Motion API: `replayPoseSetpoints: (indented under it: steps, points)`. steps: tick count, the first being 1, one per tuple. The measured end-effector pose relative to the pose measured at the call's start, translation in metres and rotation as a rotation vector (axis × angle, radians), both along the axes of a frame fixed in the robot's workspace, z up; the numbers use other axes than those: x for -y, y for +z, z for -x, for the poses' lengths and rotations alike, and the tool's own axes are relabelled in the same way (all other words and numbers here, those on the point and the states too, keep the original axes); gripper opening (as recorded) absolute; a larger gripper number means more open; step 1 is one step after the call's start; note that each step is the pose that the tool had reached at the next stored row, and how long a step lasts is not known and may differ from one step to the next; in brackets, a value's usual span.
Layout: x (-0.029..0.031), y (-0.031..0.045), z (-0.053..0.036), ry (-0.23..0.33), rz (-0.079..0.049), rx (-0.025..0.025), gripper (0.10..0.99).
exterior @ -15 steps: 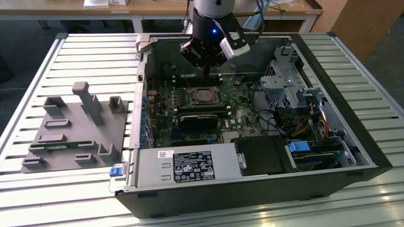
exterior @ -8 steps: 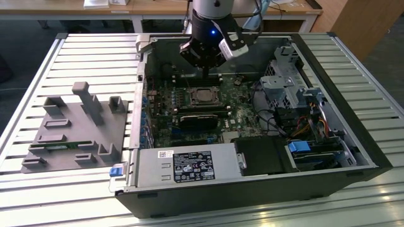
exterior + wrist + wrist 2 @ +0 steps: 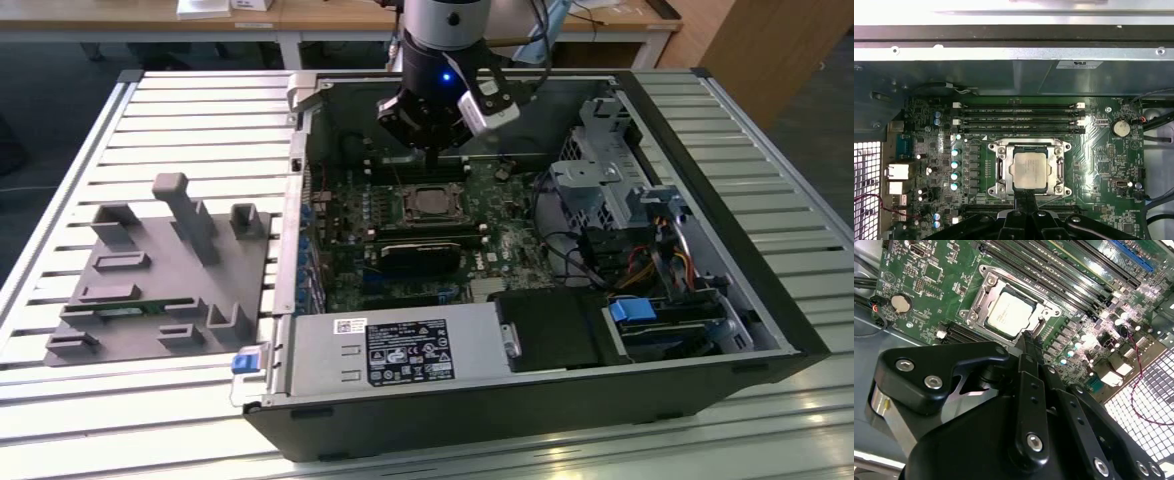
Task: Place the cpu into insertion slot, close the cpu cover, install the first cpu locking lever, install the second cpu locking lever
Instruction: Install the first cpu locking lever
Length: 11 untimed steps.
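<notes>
The arm hangs straight down into the open case (image 3: 534,420), its black gripper (image 3: 435,158) aimed at the green board (image 3: 1104,167), its slim fingers (image 3: 1022,202) pressed together with nothing visible between them. Just beyond their tips lies the cpu (image 3: 1030,170), a flat dull-silver square seated in the black-rimmed slot (image 3: 1017,292). The shiny metal cover (image 3: 1000,172) lies flat around it.

Inside the open computer case (image 3: 534,430) on the slatted table (image 3: 187,110), the cpu (image 3: 1030,170) lies in the insertion slot (image 3: 1029,148) with the cpu cover (image 3: 1002,172) over its rim, memory slots (image 3: 1019,114) just beside it, and a fixture block (image 3: 147,290) beside the case at the exterior view's left.
</notes>
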State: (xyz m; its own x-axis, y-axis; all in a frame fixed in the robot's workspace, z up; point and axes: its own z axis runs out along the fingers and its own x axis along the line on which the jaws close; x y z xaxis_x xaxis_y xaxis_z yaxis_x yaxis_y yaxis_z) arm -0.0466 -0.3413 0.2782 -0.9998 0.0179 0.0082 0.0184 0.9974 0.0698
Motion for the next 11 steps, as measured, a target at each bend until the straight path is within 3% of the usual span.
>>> replayPoseSetpoints:
  steps: [11]
  points:
    - [-0.0035, -0.0031, 0.0037, 0.000, 0.000, 0.0001, 0.106]
